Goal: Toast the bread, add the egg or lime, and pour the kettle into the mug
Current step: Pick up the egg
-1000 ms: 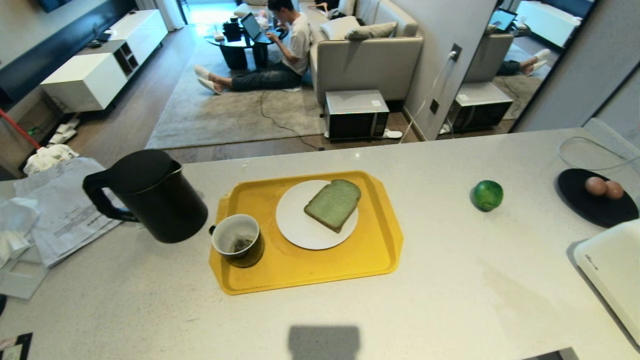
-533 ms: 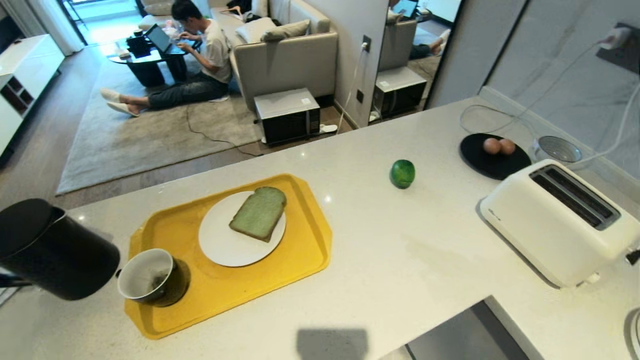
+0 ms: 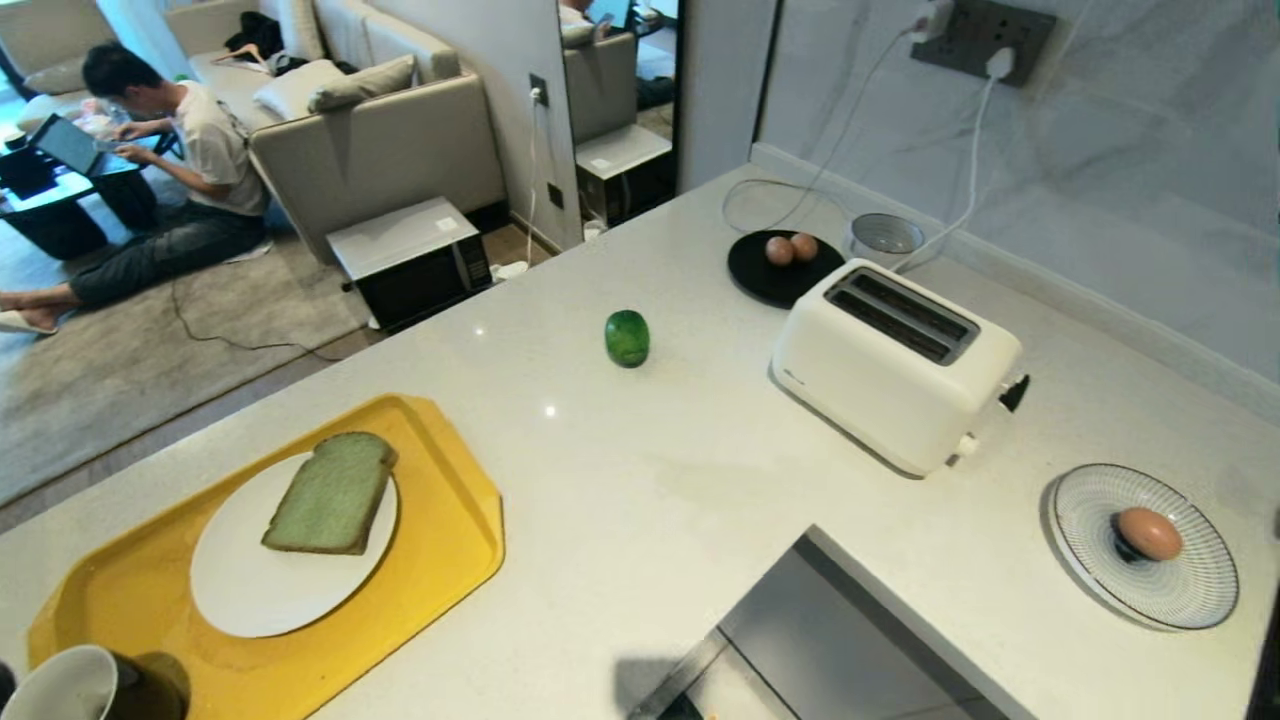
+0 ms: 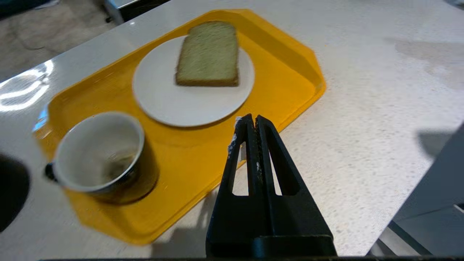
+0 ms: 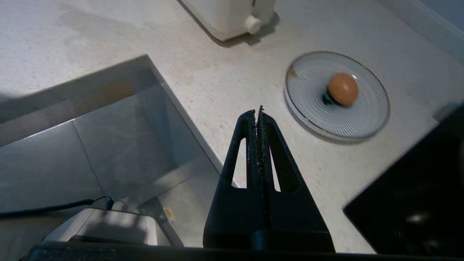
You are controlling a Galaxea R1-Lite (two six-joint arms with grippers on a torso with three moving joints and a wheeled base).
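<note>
On the counter [image 3: 700, 480], bread [image 3: 333, 494] lies flat, rounded top pointing away; both tools clenched empty.

Countertop [image 3: 700, 500]: pale speckled stone look, smooth, faint sheen. Tray [image 3: 460, 470]: yellow plastic, glossy. Bread [image 3: 332, 495]: matt, porous crumb. Lime [image 3: 627, 338]: glossy skin. Toaster [image 3: 890, 380]: smooth white plastic. Striped plate [image 3: 1190, 590]: glazed, fine-lined. Egg [image 3: 1148, 533]: smooth, matt shell. Mug [image 4: 105, 159]: glossy dark glaze.

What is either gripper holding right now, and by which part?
Nothing is held. The left gripper is shut and empty above the yellow tray; the right gripper is shut and empty above the counter.
</note>
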